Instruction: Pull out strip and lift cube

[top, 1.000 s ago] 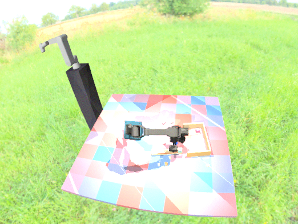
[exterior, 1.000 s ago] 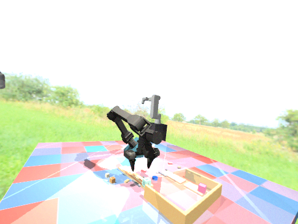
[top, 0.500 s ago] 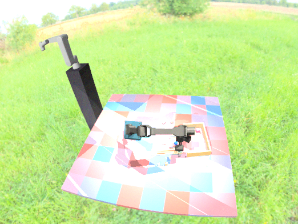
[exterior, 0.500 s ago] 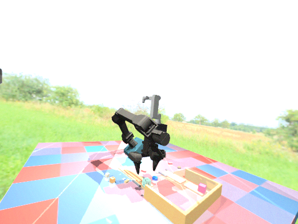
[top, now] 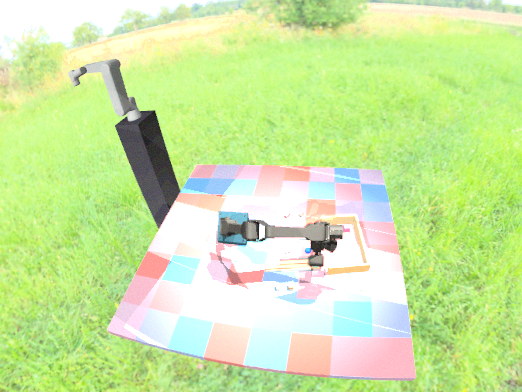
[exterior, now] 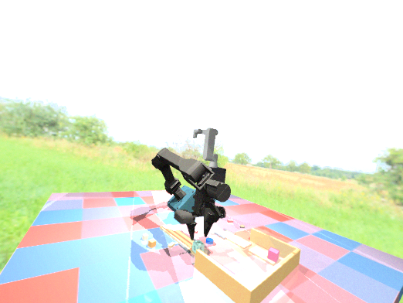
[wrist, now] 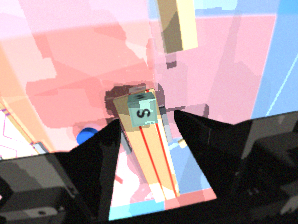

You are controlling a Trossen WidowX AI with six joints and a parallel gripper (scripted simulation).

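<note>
A teal cube (wrist: 143,111) (exterior: 198,246) marked with an S sits on the far end of a pale wooden strip (wrist: 151,167) (exterior: 177,235) with red lines along it. My gripper (wrist: 147,118) (exterior: 199,236) is open, part-way closed. Its fingertips stand one on each side of the strip's cube end in the wrist view; whether they touch it is hidden. In the exterior view the tips look just above the cube. A pink cube (exterior: 273,254) (top: 346,230) stands on another strip, inside the open box. Whether either strip is in one piece I cannot tell.
The box's wooden wall (top: 364,245) (exterior: 225,272) (wrist: 179,30) starts just beyond the teal cube. A blue round thing (top: 308,250) (exterior: 209,240) (wrist: 86,135) lies left of the gripper in the wrist view. A small orange block (exterior: 152,243) (top: 290,287) lies outside the strips.
</note>
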